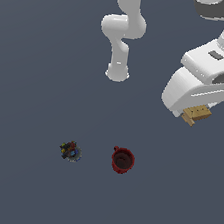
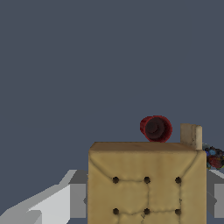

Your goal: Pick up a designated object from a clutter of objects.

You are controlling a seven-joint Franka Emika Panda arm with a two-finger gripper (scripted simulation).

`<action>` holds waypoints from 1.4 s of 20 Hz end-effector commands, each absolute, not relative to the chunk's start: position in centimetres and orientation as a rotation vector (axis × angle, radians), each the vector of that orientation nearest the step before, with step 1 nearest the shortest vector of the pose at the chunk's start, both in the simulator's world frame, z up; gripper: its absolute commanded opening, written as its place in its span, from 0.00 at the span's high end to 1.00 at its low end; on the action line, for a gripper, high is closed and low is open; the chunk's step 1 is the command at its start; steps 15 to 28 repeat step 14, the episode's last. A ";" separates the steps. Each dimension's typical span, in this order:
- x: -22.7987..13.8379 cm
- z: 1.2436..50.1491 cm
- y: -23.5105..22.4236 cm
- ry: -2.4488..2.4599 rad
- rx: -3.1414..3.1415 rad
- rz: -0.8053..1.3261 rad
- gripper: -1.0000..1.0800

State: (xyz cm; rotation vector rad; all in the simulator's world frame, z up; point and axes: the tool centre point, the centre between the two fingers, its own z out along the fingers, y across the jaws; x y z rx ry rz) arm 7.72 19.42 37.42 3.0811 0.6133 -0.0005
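The designated object (image 1: pixel 197 114), a tan block with a cracker-like grid of dots, is lifted clear of the floor at the exterior view's right. My gripper (image 1: pixel 193 115) is shut on it. In the wrist view the block (image 2: pixel 146 175) fills the near foreground, and the grey fingers (image 2: pixel 74 199) press on both of its sides. The rest of the clutter of objects lies on the floor below: a dark red mug (image 1: pixel 122 160) (image 2: pixel 155 128) standing upright, and a dark multicoloured lump (image 1: pixel 70 151) (image 2: pixel 214 158) to its left in the exterior view.
The arm's white base (image 1: pixel 117 73) stands on the dark grey floor (image 1: pixel 38 73) at the back. A small tan piece (image 2: pixel 191 134) shows just past the block's far corner in the wrist view.
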 end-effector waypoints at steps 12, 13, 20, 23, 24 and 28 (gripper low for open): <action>9.0 39.8 21.5 0.613 3.081 0.000 1.00; 9.0 39.8 21.6 0.613 3.081 0.000 1.00; 9.0 39.9 21.6 0.613 3.081 0.000 1.00; 9.0 39.9 21.6 0.613 3.081 0.000 1.00; 9.0 39.9 21.6 0.613 3.081 0.000 1.00; 9.0 39.9 21.6 0.613 3.081 0.000 1.00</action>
